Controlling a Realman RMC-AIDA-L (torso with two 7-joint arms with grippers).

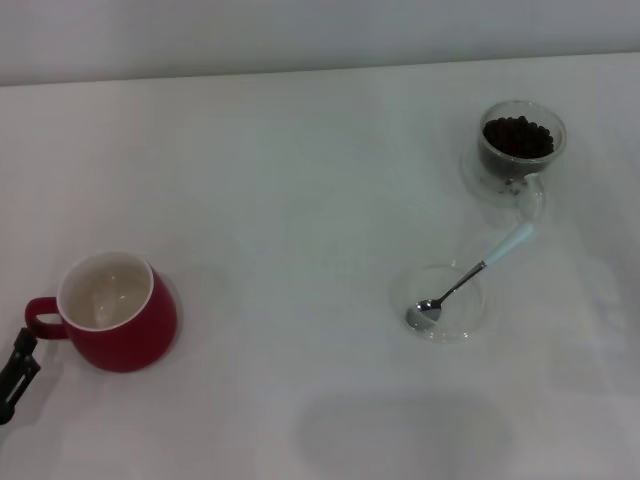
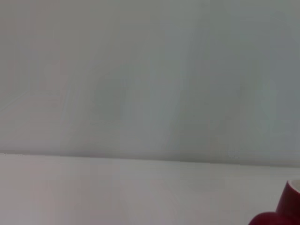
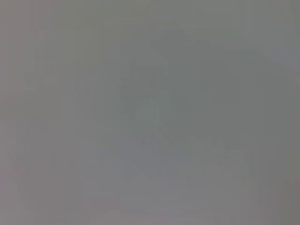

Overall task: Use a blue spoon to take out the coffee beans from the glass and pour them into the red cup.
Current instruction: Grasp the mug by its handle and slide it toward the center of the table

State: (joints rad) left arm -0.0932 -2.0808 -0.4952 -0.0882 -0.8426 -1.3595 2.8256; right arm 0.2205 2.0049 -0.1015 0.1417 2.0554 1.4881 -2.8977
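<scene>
Nearest, at eight o'clock, the left gripper (image 1: 14, 372) (fingers unreadable) sits beside the empty red cup (image 1: 112, 312); right gripper unseen; no step begun: next, grasp the red cup by its handle; the blue spoon (image 1: 470, 276) rests in the saucer (image 1: 478, 320) at four o'clock, below the glass (image 1: 519, 142) of coffee beans (image 1: 518, 136) at two o'clock.

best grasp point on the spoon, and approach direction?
Grip the blue spoon by its pale handle, from above. The handle pokes out past the saucer rim toward the glass, raised and free; the bowl sits down inside the saucer.
</scene>
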